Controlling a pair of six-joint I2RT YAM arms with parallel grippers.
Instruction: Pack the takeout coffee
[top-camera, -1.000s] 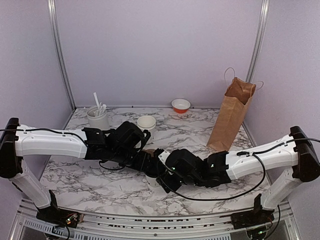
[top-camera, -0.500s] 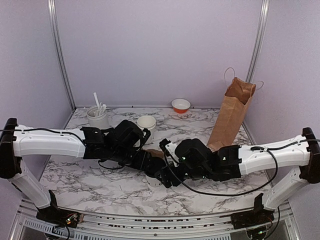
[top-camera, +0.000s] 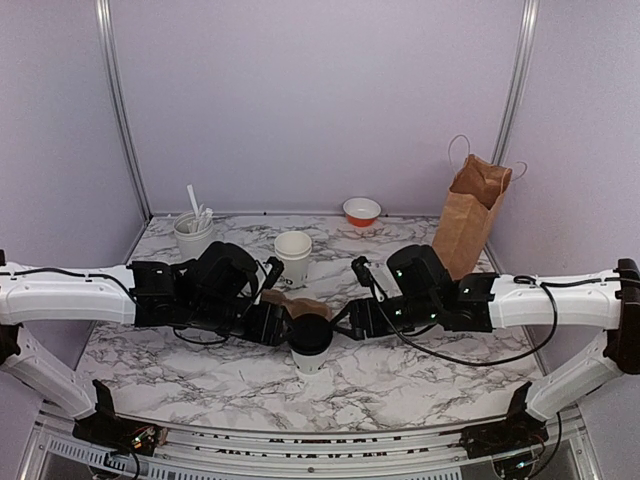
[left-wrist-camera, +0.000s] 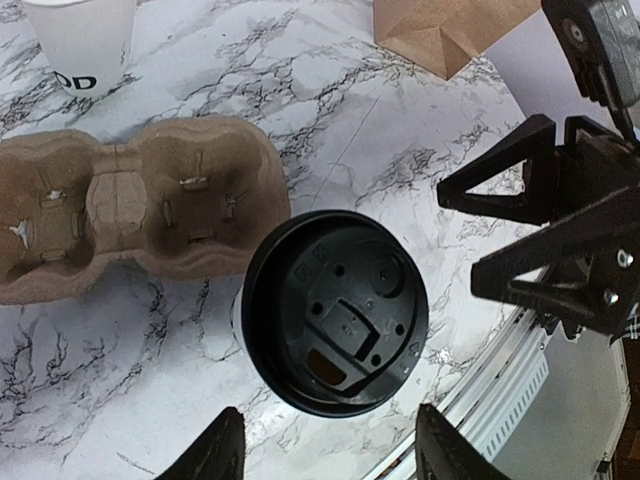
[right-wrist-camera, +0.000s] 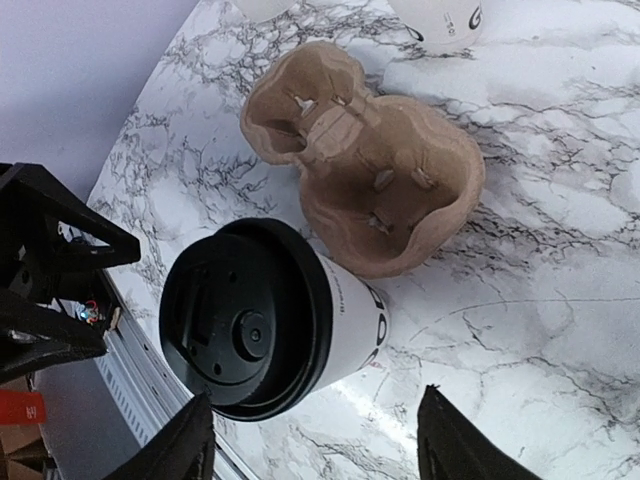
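The takeout coffee, a white paper cup with a black lid and dark lettering, stands upright on the marble table just in front of a brown two-cup pulp carrier. My left gripper is open and empty just left of the cup. My right gripper is open and empty just right of it. The left wrist view looks down on the lid, the carrier and my open gripper. The right wrist view shows the cup, the carrier and my open gripper.
A brown paper bag stands open at the back right. A lidless white cup stands behind the carrier. A white utensil holder is at the back left and an orange bowl at the back wall.
Both grippers have drawn apart, the left one to the left and the right one to the right. The lidded cup, covered by them before, now shows standing between them.
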